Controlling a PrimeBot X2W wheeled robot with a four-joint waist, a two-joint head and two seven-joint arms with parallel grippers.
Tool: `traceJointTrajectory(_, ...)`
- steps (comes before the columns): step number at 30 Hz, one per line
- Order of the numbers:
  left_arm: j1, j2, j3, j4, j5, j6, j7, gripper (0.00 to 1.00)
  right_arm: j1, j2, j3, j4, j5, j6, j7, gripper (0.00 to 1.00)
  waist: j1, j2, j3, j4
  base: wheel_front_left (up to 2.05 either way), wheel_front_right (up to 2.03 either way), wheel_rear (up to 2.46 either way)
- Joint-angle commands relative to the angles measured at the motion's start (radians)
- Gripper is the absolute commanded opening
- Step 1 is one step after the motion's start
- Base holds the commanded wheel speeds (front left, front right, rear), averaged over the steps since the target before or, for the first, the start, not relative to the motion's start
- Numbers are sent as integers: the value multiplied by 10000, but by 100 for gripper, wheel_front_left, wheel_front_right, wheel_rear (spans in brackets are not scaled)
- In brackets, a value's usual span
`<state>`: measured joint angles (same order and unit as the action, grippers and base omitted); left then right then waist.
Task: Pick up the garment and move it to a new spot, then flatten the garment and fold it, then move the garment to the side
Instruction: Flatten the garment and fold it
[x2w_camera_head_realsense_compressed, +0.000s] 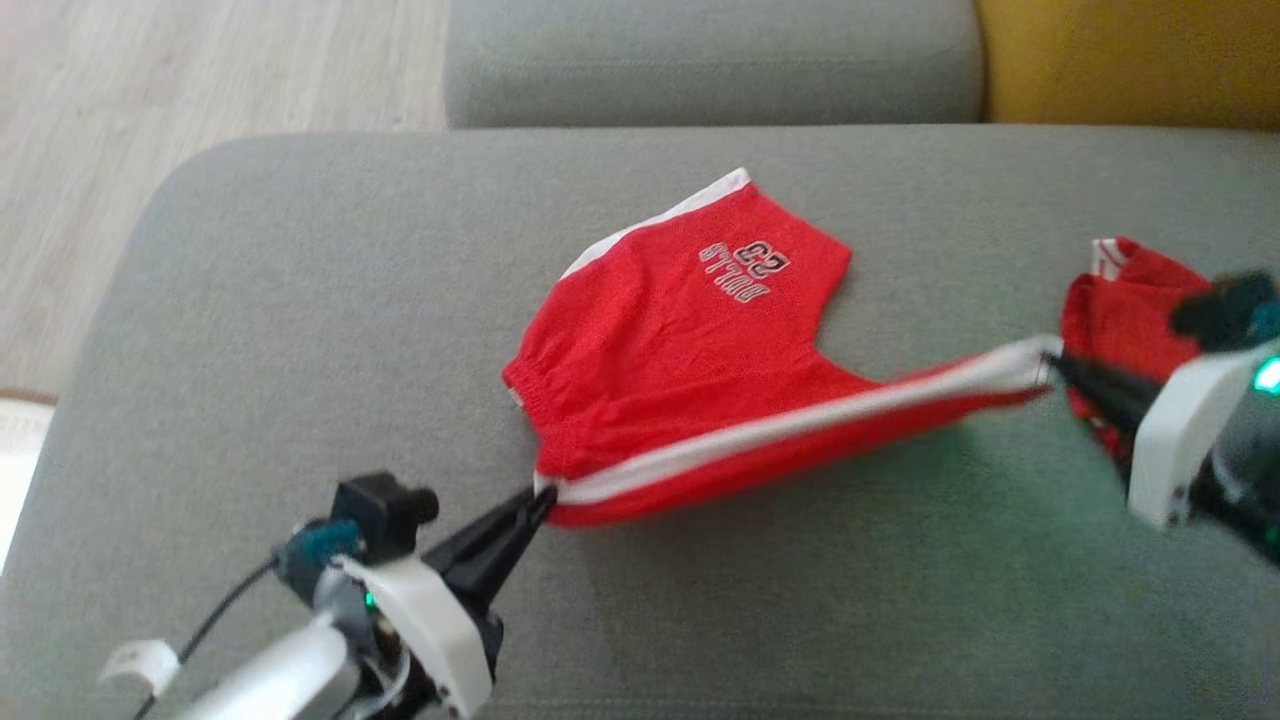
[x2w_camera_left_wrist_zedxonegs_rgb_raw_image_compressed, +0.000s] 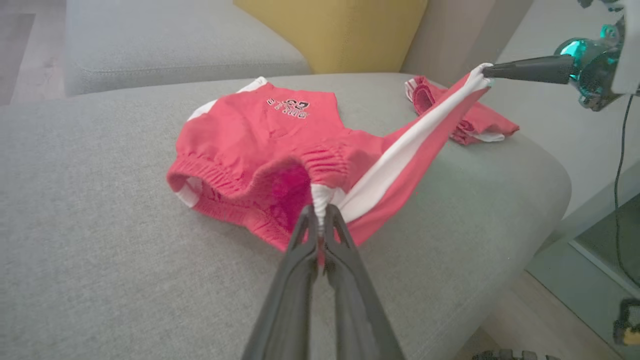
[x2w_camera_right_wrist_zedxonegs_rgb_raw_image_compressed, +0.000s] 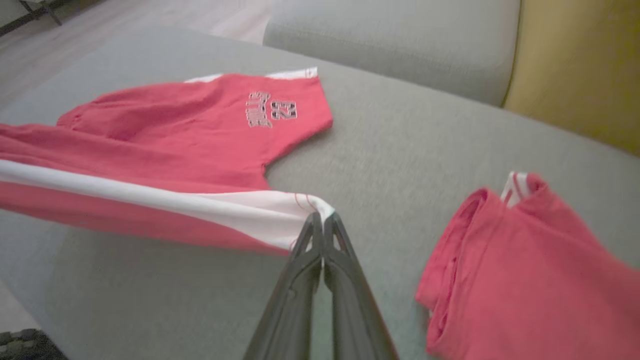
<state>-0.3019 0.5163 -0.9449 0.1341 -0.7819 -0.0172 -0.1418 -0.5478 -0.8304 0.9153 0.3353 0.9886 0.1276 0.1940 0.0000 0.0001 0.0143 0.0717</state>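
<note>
Held red shorts (x2w_camera_head_realsense_compressed: 680, 340) stretched over the grey sofa cushion (x2w_camera_head_realsense_compressed: 300, 300) near its centre, far leg lying flat. Pinched waistband corner (x2w_camera_left_wrist_zedxonegs_rgb_raw_image_compressed: 320, 196) in clenched left jaws at 7 o'clock, white-striped hem (x2w_camera_right_wrist_zedxonegs_rgb_raw_image_compressed: 300, 206) in clenched right jaws at 3 o'clock. Saw second red garment (x2w_camera_head_realsense_compressed: 1120, 300) folded just beyond, at 3 o'clock.

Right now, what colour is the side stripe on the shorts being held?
White stripe on red shorts; clearest in the right wrist view.

Soft even daylight, faint shadows, slight blur, wide-angle wrist distortion
</note>
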Motion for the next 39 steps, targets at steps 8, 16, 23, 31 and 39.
traceJointTrajectory(8, -1556, 27, 1012, -217, -177, 148, -103, 0, -1945, 408, -821, 322, -817, 31, 313, 0, 0, -1, 918, 763, 0, 0, 0)
traceJointTrajectory(16, -2782, -513, 1233, 680, -320, 27, 228, 0, -3857, 932, -734, 1119, -1520, 31, 799, 0, 0, -1, 2036, 1312, 0, 0, 0)
traceJointTrajectory(23, -4038, -1232, 1424, 2061, -503, -130, 473, 0, -5351, 1052, -265, 1637, -1941, 31, 1135, 0, 0, -1, 3035, 1770, 0, 0, 0)
traceJointTrajectory(31, -5442, -2240, 1254, 4455, -295, -474, 307, 0, -6696, 1368, 988, 2780, -2292, 31, 1337, 0, 0, -1, 3979, 2230, 0, 0, 0)
traceJointTrajectory(39, -6182, -3001, 1021, 6050, -236, -832, -105, 0, -7352, 1786, 1592, 3867, -2200, 31, 774, 0, 0, -1, 4315, 2452, 0, 0, 0)
